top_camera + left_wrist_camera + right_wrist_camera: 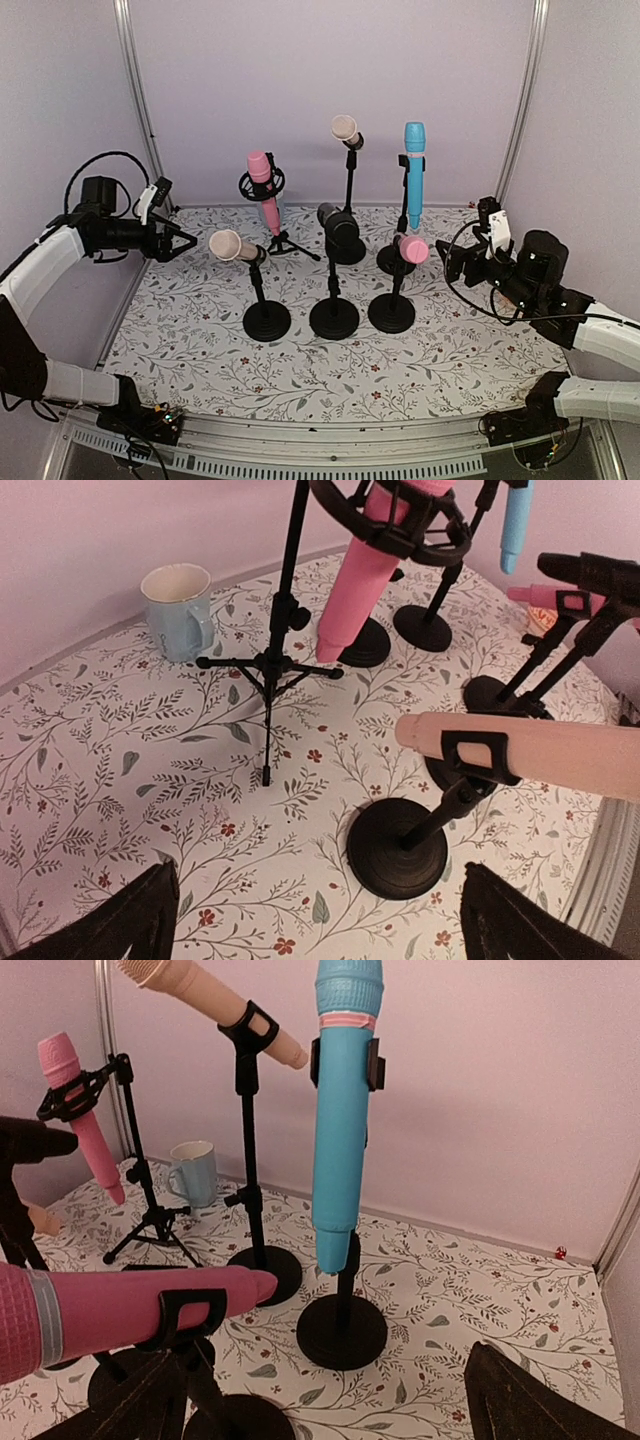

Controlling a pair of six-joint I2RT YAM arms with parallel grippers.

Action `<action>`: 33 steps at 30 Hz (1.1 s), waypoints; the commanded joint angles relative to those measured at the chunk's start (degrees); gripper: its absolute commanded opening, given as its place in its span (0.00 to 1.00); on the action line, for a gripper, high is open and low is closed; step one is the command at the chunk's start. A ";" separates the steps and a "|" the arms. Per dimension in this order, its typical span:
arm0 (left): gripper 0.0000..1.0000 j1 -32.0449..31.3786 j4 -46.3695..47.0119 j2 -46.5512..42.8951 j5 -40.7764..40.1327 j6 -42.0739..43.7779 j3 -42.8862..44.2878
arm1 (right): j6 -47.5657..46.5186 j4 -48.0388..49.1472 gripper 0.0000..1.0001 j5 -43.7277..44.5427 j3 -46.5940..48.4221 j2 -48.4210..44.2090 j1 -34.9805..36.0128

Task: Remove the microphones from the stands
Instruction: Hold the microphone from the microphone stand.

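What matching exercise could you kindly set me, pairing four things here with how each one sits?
1 blue microphone
2 back-left pink microphone
3 mug
4 front-left beige microphone

A standing on the table
B upright in a clip
C in a ring mount
D nearly level in a clip

Pairs: 1-B, 2-C, 3-A, 4-D.

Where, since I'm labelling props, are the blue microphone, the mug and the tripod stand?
blue microphone (341,1145), right wrist view, on its body below the clip.
mug (178,620), left wrist view, on its outer wall.
tripod stand (270,664), left wrist view, on the hub where its legs meet.
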 commanded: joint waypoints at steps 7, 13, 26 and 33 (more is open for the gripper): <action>0.99 -1.28 -6.01 -2.80 1.85 4.40 1.36 | -5.13 -8.95 0.99 9.12 -1.15 -0.67 11.59; 0.99 -3.48 -7.03 -3.27 1.49 5.39 1.39 | -12.29 2.15 0.99 13.59 -1.99 1.34 19.12; 0.99 -5.53 -9.44 -3.69 2.30 6.52 2.12 | -27.39 25.84 0.88 24.78 1.83 15.51 25.87; 0.99 -6.38 -11.04 -3.93 2.90 7.13 2.89 | -30.72 33.37 0.65 28.24 2.69 20.26 27.78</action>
